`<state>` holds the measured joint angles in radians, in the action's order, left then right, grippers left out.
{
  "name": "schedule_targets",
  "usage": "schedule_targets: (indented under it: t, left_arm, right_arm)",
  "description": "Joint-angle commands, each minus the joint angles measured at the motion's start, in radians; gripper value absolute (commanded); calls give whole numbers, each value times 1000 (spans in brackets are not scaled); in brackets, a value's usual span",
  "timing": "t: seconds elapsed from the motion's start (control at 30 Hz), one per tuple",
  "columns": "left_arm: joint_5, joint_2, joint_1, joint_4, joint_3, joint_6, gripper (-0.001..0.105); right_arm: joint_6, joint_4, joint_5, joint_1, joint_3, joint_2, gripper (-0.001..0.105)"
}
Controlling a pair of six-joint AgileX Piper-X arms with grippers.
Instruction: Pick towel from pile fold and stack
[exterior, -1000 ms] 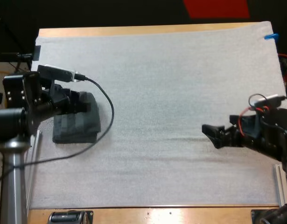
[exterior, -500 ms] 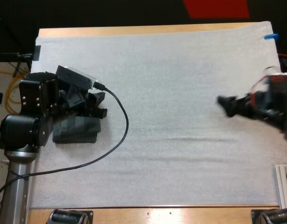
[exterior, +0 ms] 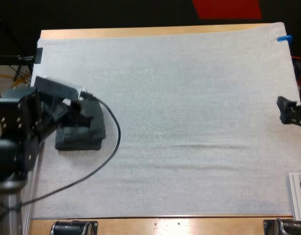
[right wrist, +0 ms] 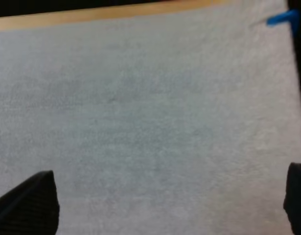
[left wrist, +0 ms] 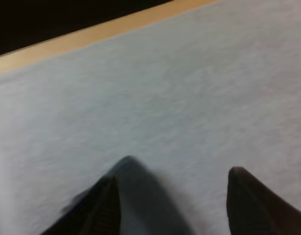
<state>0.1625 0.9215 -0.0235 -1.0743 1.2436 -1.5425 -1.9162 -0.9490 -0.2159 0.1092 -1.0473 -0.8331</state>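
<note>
Left gripper [left wrist: 174,186], fingers apart, hangs over the folded towel stack [exterior: 81,136] at left. Right gripper [right wrist: 172,188], spread wide, at the mat's [exterior: 189,98] right edge.

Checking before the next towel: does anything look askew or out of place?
Nothing stands out. The folded towel stack lies tidy at the left of the mat, by the open left gripper; the right gripper hangs open over bare mat.

The folded towels [exterior: 79,139] are matt cloth, the mat [exterior: 189,122] fuzzy, the table [exterior: 140,32] smooth wood.
</note>
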Motion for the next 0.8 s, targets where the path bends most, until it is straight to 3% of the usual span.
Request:
schedule_targets:
  t: [0.0,0.1,0.17,0.5,0.77]
  left_arm:
    - [-40,-33,0,-21,-3,23,47]
    - [-59,-112,0,-17,-25,23,47]
    - [-59,-164,0,-14,-48,23,47]
    - [-59,-630,0,41,-254,23,47]
    - [-62,-950,0,-21,-345,21,47]
  right_arm:
    - [-36,-23,14,4,-12,32,90]
    - [-134,-60,25,-11,-12,109,90]
    - [-147,-66,32,-27,-12,163,90]
    - [-121,-121,24,-67,-9,433,90]
    - [-121,-126,31,-67,11,643,90]
